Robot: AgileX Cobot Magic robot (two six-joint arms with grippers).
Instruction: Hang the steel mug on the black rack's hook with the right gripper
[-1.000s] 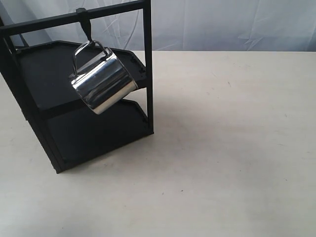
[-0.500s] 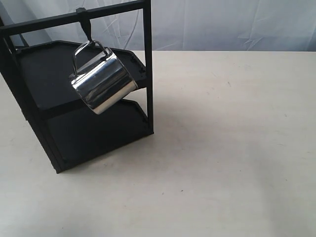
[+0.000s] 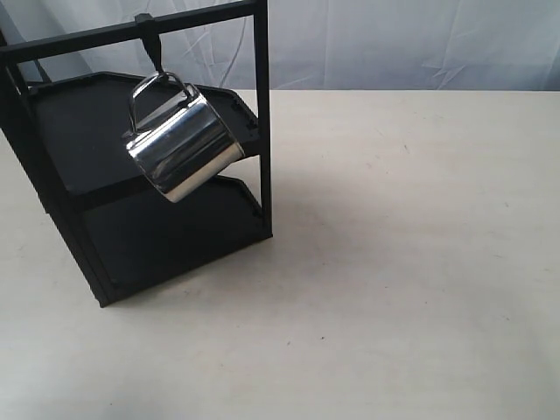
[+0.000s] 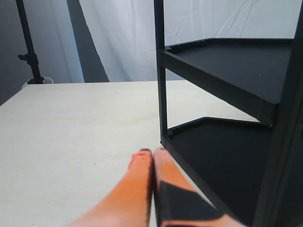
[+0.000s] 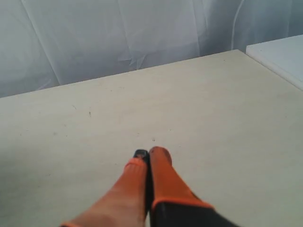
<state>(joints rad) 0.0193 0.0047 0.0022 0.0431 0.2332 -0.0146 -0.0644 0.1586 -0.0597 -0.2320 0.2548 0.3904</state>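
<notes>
On the left, our mug hangs by its handle from the hook on the rack. Both claws, left and right, are pinched closed, empty. We think hanging is done; nothing more needed.

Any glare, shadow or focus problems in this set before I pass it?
Exterior view: sharp; the steel mug hanging from the hook shows bright mirror streaks, and the black rack throws a soft shadow to its right on the table. Left wrist view: the left gripper is blurred up close, the rack crisp. Right wrist view: the right gripper is likewise soft, with even light.
</notes>
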